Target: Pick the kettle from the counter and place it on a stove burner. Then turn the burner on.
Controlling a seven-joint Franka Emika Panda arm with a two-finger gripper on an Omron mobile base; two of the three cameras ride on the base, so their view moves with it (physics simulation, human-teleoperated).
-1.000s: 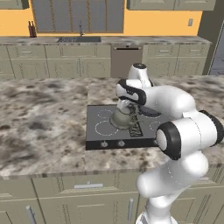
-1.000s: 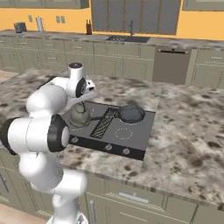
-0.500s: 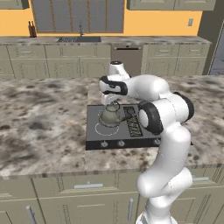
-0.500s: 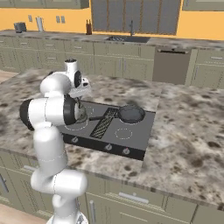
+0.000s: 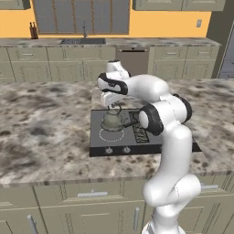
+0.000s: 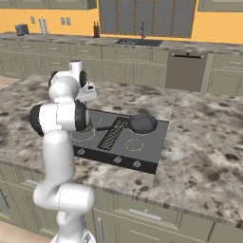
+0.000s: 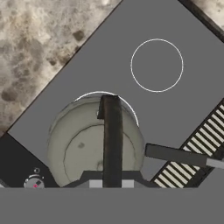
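Note:
The grey-green kettle [image 5: 112, 121] hangs low over the front-left stove burner [image 5: 112, 135] of the dark cooktop [image 5: 98, 142]. Part of that white ring shows in front of its base. My gripper [image 5: 111, 101] is directly above, shut on the arched handle. In the hand view the kettle [image 7: 85, 153] lies straight below, covering most of the ring. Its dark handle runs up from my gripper [image 7: 111, 181]. The mottled counter [image 5: 45, 128] surrounds the cooktop.
A dark frying pan [image 6: 142, 123] sits on the rear right burner, its handle [image 7: 175, 155] pointing toward the kettle. The rear-left ring [image 7: 156, 65] and front-right ring [image 6: 134, 144] are bare. Small knobs [image 6: 117, 160] line the cooktop's front edge.
The arm has swung left, carrying the kettle from the middle of the cooktop to above the front-left ring.

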